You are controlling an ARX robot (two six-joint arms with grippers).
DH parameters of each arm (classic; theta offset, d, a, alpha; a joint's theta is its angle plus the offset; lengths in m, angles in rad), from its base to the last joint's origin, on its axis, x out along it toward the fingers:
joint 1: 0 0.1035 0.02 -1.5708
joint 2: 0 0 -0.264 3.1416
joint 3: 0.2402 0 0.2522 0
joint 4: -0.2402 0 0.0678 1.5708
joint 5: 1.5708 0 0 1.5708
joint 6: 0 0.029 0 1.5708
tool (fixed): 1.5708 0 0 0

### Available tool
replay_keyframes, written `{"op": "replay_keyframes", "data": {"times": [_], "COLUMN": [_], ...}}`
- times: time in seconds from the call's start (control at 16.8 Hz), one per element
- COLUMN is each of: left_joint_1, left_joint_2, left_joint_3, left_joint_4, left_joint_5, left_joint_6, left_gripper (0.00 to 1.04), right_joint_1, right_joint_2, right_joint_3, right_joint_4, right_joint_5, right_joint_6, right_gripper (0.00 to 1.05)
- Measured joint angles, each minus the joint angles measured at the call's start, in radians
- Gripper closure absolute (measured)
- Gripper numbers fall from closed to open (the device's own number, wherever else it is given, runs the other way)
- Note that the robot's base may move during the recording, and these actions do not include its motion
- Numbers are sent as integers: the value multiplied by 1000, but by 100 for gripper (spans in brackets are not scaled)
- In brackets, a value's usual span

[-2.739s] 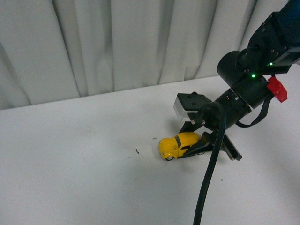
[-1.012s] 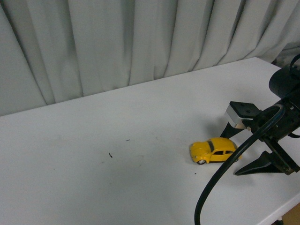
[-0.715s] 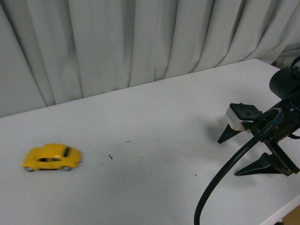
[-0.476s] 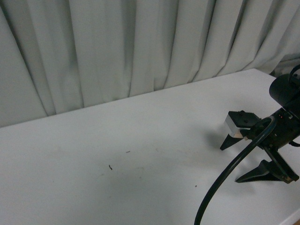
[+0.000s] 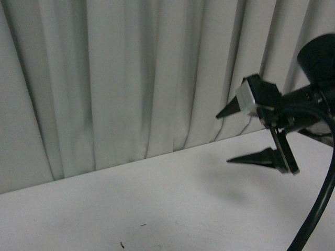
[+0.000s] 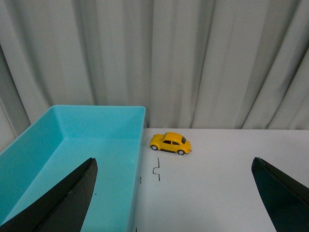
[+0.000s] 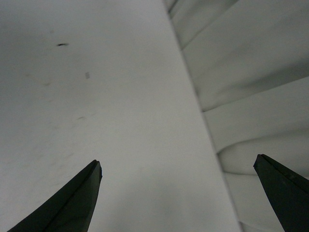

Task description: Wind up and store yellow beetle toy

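Item one, right gripper (image 5: 222, 138): two black tapered fingers (image 5: 259, 157) set wide apart with nothing between them. It hangs clear above the white table (image 5: 172, 209), tips pointing toward the robot's left. A grey-faced block (image 5: 246, 99) sits at the base of the fingers, and a thick black cable (image 5: 314, 214) curves down from the wrist. The pleated pale curtain (image 5: 104, 89) stands behind it. The right wrist view confirms the spread: only tabletop and the foot of the curtain lie between the two tips, with a small dark speck (image 7: 62, 44) on the surface further off. Item two, left gripper (image 6: 173, 160): its fingers are likewise far apart, one at each side of the left wrist view, gripping nothing. One finger shows in front of the turquoise bin (image 6: 104, 121), the other in front of bare table. Item three, yellow beetle toy (image 6: 170, 143): upright on its four wheels on the table, side-on to the left wrist camera, well ahead of the left gripper's tips and touched by neither gripper. It stands outside the bin, just beside the bin's far corner, one end toward the bin wall, and close to the foot of the curtain. Item four, a thin dark bent mark (image 6: 156, 170) on the tabletop: between the toy and the left gripper, near the bin's long side wall.
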Motion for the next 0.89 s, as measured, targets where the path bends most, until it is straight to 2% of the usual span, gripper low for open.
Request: {"op": "replay_keyframes", "data": {"times": [0.18, 0.3, 0.36, 0.42, 0.48, 0.54, 0.66, 0.77, 0.89], "left_joint_1": [0, 0, 0, 0, 0, 0, 0, 0, 0], "left_joint_2": [0, 0, 0, 0, 0, 0, 0, 0, 0], "left_joint_3": [0, 0, 0, 0, 0, 0, 0, 0, 0], "left_joint_4": [0, 0, 0, 0, 0, 0, 0, 0, 0], "left_joint_5": [0, 0, 0, 0, 0, 0, 0, -1, 0], "left_joint_6": [0, 0, 0, 0, 0, 0, 0, 0, 0], "left_gripper": [7, 7, 7, 7, 7, 7, 7, 7, 7], "right_joint_1": [27, 75, 117, 191, 262, 312, 409, 423, 416], "right_joint_2": [-201, -357, -444, -558, -657, -731, -881, -1006, -1059], "right_joint_3": [-18, -58, -111, -244, -359, -436, -541, -632, -689], "right_joint_4": [106, 98, 177, 417, 545, 607, 597, 580, 603], "right_joint_5": [-65, -117, -101, 168, 358, 491, 745, 860, 882], "right_joint_6": [185, 245, 319, 512, 712, 875, 1203, 1427, 1527], "right_gripper": [7, 7, 9, 19, 28, 35, 52, 68, 82]}}
